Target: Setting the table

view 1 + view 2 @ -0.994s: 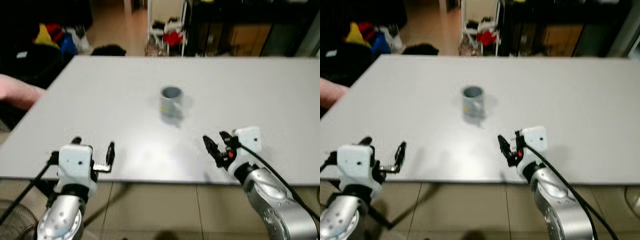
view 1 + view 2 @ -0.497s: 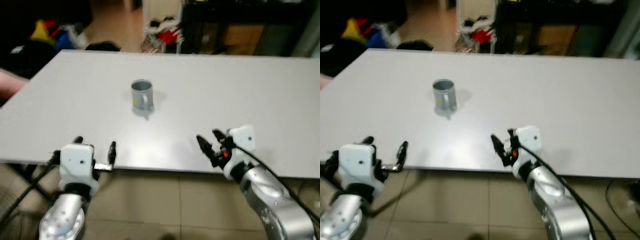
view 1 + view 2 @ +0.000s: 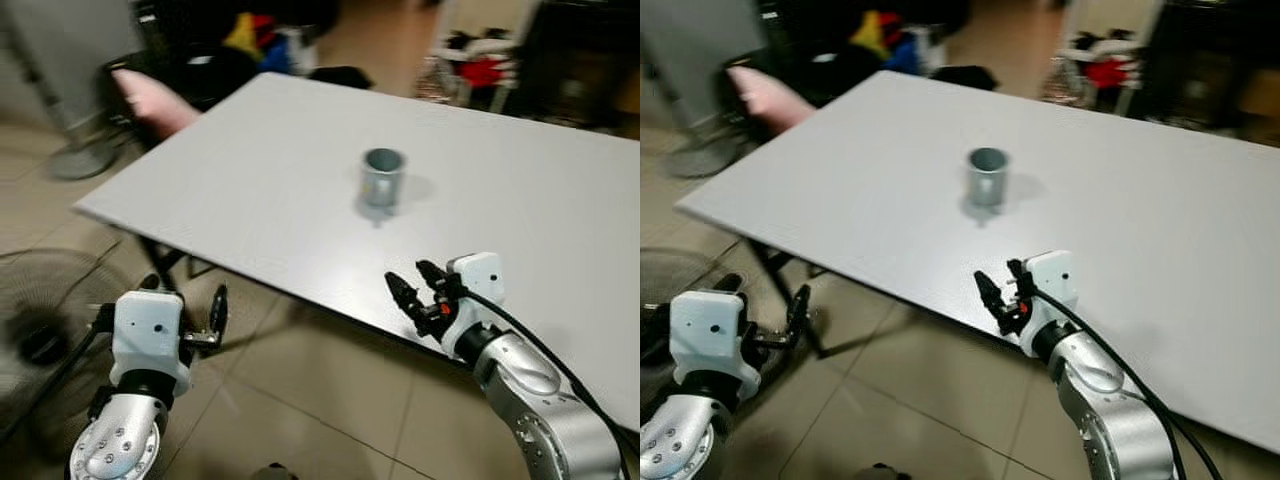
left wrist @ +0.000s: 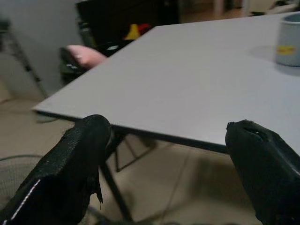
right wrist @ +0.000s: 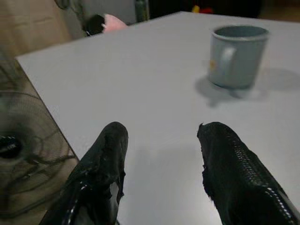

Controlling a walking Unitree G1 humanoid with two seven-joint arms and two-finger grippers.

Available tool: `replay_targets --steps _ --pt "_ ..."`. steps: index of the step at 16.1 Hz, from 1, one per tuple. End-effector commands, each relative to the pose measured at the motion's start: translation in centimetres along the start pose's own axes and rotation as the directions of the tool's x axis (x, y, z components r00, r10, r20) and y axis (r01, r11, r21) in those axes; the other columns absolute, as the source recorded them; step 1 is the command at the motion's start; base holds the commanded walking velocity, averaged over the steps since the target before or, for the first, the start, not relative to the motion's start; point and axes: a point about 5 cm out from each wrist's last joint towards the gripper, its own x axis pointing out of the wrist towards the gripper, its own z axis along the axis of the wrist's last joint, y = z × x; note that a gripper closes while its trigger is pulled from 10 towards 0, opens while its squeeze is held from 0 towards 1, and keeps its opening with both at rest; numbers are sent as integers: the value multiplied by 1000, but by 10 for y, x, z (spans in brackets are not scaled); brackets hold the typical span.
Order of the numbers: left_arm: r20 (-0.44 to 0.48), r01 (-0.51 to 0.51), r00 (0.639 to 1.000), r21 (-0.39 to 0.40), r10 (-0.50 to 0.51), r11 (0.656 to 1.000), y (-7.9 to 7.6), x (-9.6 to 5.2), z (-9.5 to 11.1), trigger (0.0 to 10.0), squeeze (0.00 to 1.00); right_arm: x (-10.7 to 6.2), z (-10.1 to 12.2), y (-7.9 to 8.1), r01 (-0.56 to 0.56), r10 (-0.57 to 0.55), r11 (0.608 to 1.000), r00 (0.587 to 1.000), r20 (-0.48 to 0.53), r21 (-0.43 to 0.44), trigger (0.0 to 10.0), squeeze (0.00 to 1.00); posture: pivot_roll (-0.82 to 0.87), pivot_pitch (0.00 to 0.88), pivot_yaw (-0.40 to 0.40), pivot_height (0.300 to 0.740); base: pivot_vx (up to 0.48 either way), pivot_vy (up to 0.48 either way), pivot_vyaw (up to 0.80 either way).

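A grey-blue mug (image 3: 382, 179) stands upright on the white table (image 3: 270, 160), its handle turned toward me. In the right wrist view the mug (image 5: 236, 56) is ahead of the fingers. My right gripper (image 3: 411, 297) is open and empty, hovering over the table's near edge, short of the mug. Below and left of the table edge, over the tiled floor, my left gripper (image 3: 186, 311) is open with nothing in it. The left wrist view looks along the table top, with the mug (image 4: 288, 40) far off at one side.
A floor fan (image 3: 40, 315) stands on the tiles at my left. A pink cushion (image 3: 155, 88) lies on a dark chair beyond the table's far left corner. Coloured clutter (image 3: 480, 70) and dark furniture line the back.
The whole view has swung, so the camera has turned to the left: the table's left corner and the fan now show. The mug still stands where it was. Both grippers have moved and turned a little, still open.
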Motion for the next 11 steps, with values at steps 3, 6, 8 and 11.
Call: replay_targets --steps 3,6,8,11 --pt "18 1 1000 21 -1 1000 1 3 5 10000 0 1 3 -5 57 -58 998 998 33 24 10000 0 -36 0 61 740 0 0 800" --pt "29 28 999 24 -28 999 0 11 6 10000 0 -6 2 -12 122 -123 992 991 45 25 10000 0 -70 0 101 740 0 0 800" --pt "34 49 998 19 -49 999 -3 16 5 10000 0 -13 -1 -16 156 -156 988 987 43 11 10000 0 -92 0 119 740 0 0 800" --pt "42 73 996 6 -73 997 -7 21 6 10000 0 -20 -1 -19 167 -167 986 985 35 6 10000 0 -116 0 129 740 0 0 800"
